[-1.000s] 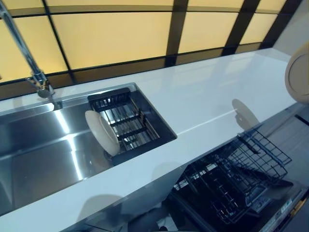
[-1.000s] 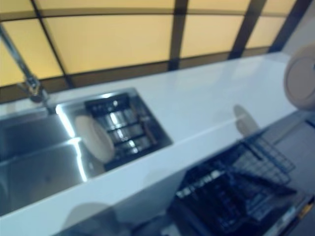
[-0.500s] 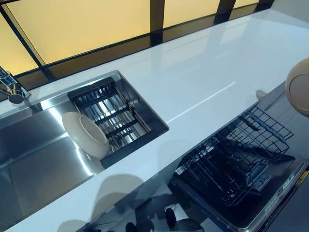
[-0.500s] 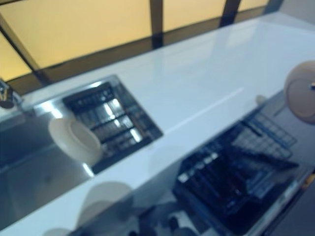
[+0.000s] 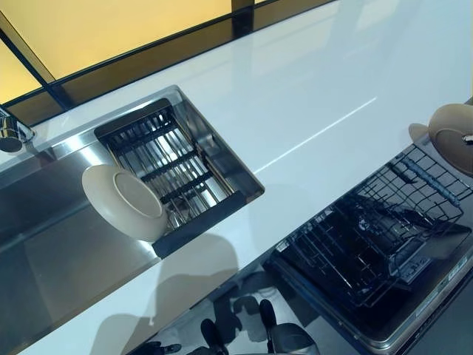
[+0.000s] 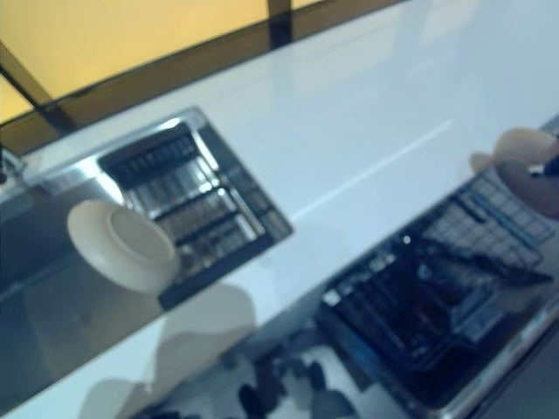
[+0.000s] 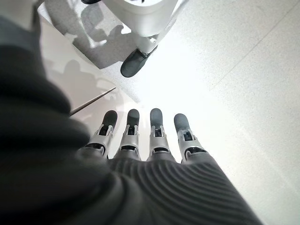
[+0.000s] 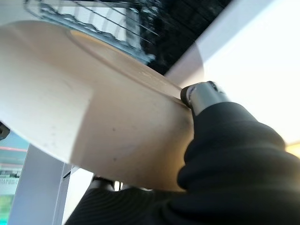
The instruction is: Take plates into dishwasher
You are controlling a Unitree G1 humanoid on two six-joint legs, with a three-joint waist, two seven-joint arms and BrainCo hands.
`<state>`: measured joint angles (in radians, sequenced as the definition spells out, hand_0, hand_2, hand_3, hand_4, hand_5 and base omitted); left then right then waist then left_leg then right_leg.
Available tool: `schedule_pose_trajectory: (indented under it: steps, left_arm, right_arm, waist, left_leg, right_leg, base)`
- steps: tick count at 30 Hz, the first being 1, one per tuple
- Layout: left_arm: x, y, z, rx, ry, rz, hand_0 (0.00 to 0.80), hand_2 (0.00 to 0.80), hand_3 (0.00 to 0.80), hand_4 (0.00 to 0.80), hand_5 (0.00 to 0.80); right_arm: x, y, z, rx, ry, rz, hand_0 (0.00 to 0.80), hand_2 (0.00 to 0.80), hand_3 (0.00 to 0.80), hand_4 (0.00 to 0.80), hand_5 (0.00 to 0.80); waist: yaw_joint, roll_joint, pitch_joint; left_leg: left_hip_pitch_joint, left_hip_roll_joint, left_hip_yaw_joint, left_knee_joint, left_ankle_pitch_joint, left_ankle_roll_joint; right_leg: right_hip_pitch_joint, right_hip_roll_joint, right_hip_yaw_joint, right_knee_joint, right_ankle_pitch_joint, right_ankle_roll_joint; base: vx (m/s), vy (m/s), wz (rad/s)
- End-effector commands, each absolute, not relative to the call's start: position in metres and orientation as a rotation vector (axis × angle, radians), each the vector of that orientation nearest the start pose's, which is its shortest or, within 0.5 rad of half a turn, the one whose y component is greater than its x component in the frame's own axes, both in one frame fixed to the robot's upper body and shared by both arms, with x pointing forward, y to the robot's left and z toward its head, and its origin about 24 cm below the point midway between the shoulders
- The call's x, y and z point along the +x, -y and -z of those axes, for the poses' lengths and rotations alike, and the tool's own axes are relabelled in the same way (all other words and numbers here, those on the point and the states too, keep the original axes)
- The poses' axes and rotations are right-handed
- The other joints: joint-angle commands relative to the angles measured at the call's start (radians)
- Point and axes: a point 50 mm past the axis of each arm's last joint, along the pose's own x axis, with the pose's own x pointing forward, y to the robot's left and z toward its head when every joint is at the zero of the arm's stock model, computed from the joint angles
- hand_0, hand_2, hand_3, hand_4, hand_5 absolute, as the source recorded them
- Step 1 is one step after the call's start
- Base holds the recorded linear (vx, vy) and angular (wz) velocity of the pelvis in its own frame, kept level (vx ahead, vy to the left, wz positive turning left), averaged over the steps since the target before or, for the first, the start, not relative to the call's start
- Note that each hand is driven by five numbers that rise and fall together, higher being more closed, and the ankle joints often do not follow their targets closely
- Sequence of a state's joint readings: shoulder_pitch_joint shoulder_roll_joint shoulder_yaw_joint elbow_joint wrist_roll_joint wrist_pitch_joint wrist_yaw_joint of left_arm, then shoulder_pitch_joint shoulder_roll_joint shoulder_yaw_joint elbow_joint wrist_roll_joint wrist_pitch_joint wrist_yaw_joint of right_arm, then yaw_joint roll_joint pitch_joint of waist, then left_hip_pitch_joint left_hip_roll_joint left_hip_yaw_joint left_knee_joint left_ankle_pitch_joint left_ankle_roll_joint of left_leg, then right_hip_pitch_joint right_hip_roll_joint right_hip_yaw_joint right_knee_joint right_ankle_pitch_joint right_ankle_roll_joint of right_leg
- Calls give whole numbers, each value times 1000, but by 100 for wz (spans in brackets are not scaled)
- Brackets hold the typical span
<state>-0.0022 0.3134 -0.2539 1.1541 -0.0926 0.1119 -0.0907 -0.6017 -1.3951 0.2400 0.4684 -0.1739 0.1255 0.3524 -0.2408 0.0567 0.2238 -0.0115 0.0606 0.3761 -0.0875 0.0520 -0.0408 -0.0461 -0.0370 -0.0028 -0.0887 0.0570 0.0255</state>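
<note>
**Cream plate held over the open dishwasher rack**

Cream-coloured, the held plate (image 5: 453, 135) shows at the right edge of the head views, above the far corner of the dark wire dishwasher rack (image 5: 369, 244), which is pulled out below the white countertop (image 5: 295, 111). In the right wrist view the same plate (image 8: 89, 108) fills most of the frame, pressed close against the right hand (image 8: 206, 96); the thumb lies curled over the rim and another fingertip shows beneath the plate, so the hand is clasping it by the edge. Wires of the rack show just past the plate's far side.

A second cream plate (image 5: 124, 202) leans in the steel sink (image 5: 52, 251), propped against the dark slatted drain tray (image 5: 166, 166), with the tap (image 5: 11, 133) at the left edge.

The left hand (image 7: 145, 140) shows in its own wrist view and at the bottom of the head views, fingers straight and holding nothing, above pale floor.
</note>
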Motion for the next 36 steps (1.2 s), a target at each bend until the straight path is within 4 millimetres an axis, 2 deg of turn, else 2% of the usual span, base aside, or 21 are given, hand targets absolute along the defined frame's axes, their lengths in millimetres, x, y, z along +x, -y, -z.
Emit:
schedule_pose_trajectory:
  steps: [1,7,10,20,26,36]
  left_arm:
    - [122,-258,146,332,-1222,17,0,0,0,0,0]
    - [122,-261,145,342,-1228,16,0,0,0,0,0]
    - [124,-263,144,351,-1228,23,0,0,0,0,0]
    - [130,-257,143,356,-1213,50,0,0,0,0,0]
    - [133,-252,143,352,-1205,66,0,0,0,0,0]
    - [133,-247,144,345,-1197,109,0,0,0,0,0]
  right_arm:
    - [287,381,-267,-1482,-308,192,800,800,800,800,800]
    - [280,392,-236,-1451,-462,150,800,800,800,800,800]
    - [279,396,-227,-1439,-502,150,800,800,800,800,800]
    - [283,400,-198,-1425,-495,213,800,800,800,800,800]
    - [286,410,-196,-1477,-494,327,800,800,800,800,800]
    - [298,413,-213,-1478,-461,416,800,800,800,800,800]
  waist:
    - [-17,-25,-32]
    - [-13,-22,-30]
    - [-7,-26,-33]
    - [6,-21,-33]
    - [23,3,-27]
    - [53,47,-18]
  left_leg:
    - [127,10,0,2,-78,-45]
    - [128,8,-4,0,-75,-45]
    - [131,9,-6,0,-76,-44]
    - [133,8,-8,1,-81,-38]
    - [131,4,-17,1,-82,-37]
    - [116,-10,-39,1,-76,-41]
  right_leg:
    - [-82,-53,4,1,79,113]
    - [-76,-57,-6,1,78,114]
    - [-72,-57,-10,1,78,114]
    - [-71,-61,-11,1,78,118]
    - [-72,-69,-18,1,77,121]
    - [-80,-87,-38,1,75,124]
  base:
    - [0,0,0]
    - [-3,2,1]
    - [0,0,0]
    - [0,-2,1]
    - [-1,3,1]
    - [-20,17,5]
